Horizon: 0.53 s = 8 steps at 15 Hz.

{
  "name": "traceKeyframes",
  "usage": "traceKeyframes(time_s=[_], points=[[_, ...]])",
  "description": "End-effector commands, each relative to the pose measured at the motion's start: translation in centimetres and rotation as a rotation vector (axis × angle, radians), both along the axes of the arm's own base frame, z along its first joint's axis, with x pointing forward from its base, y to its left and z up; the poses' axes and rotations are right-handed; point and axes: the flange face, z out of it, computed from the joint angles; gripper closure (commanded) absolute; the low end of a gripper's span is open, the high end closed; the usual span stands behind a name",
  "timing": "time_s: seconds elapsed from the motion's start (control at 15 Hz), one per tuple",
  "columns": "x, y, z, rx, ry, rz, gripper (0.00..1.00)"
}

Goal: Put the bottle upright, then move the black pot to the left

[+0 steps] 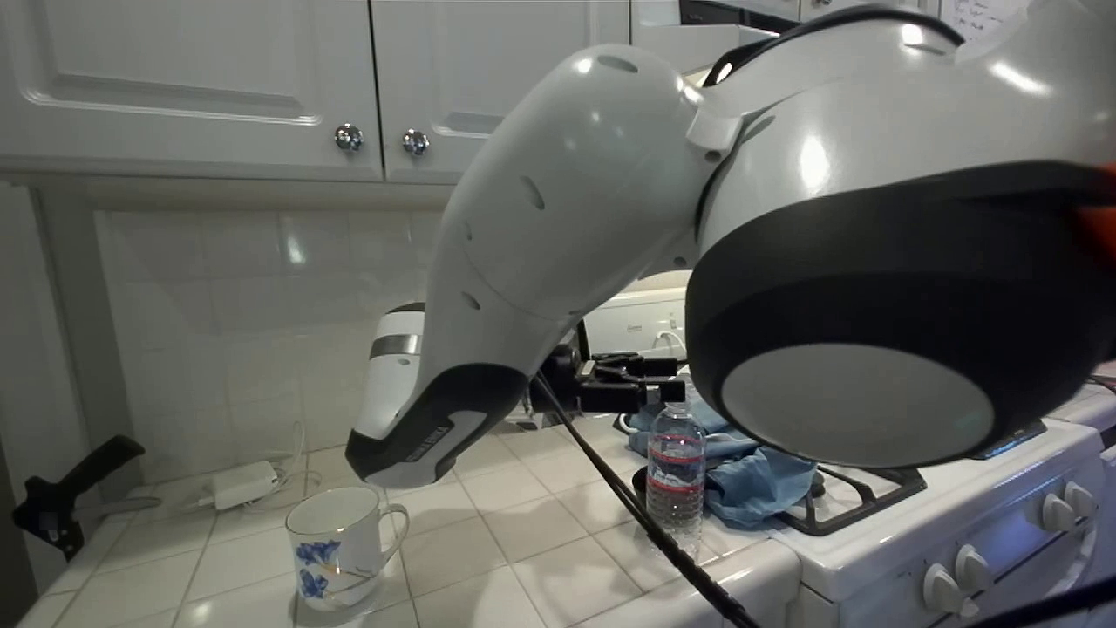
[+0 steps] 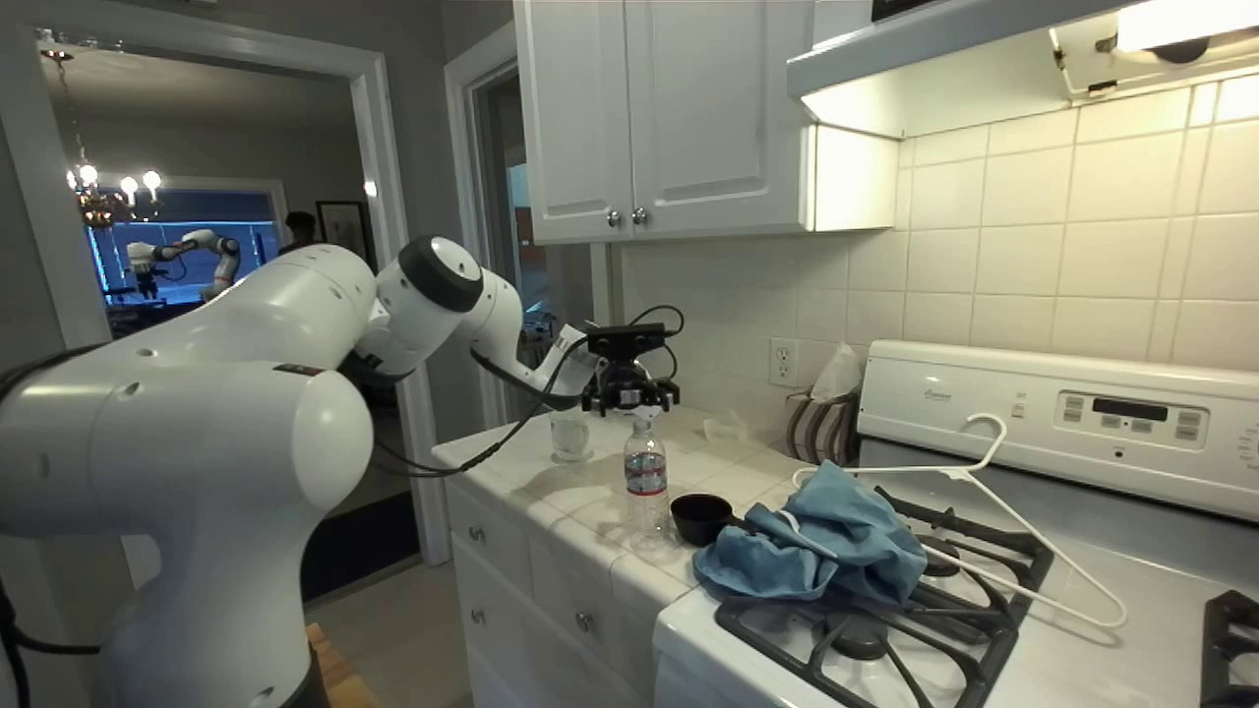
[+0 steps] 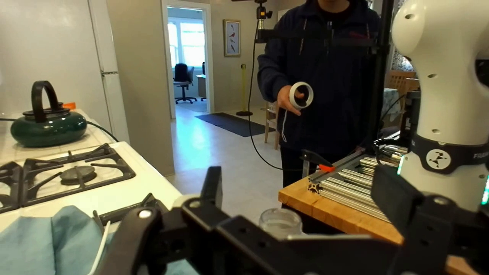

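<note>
The clear plastic bottle (image 2: pixel 645 482) stands upright on the white tiled counter (image 1: pixel 488 576), near the edge of the gas stove (image 2: pixel 1131 669). At the bottle's top hangs the gripper (image 2: pixel 630 397), its fingers (image 3: pixel 212 187) released and spread well apart; in the wrist view the bottle's round, see-through mouth shows between them, with a gap on either side. A label with red bands wraps the bottle; whether liquid is inside, I cannot tell.

Just beside the bottle, toward the tiled backsplash (image 2: pixel 1013 258), sits the small black pot (image 2: pixel 699 521), mouth up, its handle running toward the crumpled blue cloth (image 2: pixel 846 536). Its inside is too dark to read, and I cannot tell whether it touches the bottle.

Well apart from the bottle, away from the stove, the white mug with blue flowers (image 1: pixel 336 558) stands upright; its pale inner wall shows, its bottom is hidden. Farther back than the bottle, a striped tissue box (image 2: pixel 824 430) holds white tissue (image 2: pixel 839 372) that pokes out of its top. Across the stove from the bottle stands the lidded dark green kettle (image 3: pixel 49 129), its inside hidden.
</note>
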Motion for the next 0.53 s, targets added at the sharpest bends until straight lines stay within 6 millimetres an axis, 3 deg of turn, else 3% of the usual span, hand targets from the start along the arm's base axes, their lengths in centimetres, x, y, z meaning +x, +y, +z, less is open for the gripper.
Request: traceKeyframes(time_s=[0.0, 0.2, 0.47], points=[[0.1, 3.0, 2.8, 0.015, -0.062, 0.033, 0.00], [-0.2, 5.8, 6.5, 0.080, -0.189, 0.050, 0.00], [-1.8, 6.6, 11.3, 0.225, -0.288, -0.001, 0.00]])
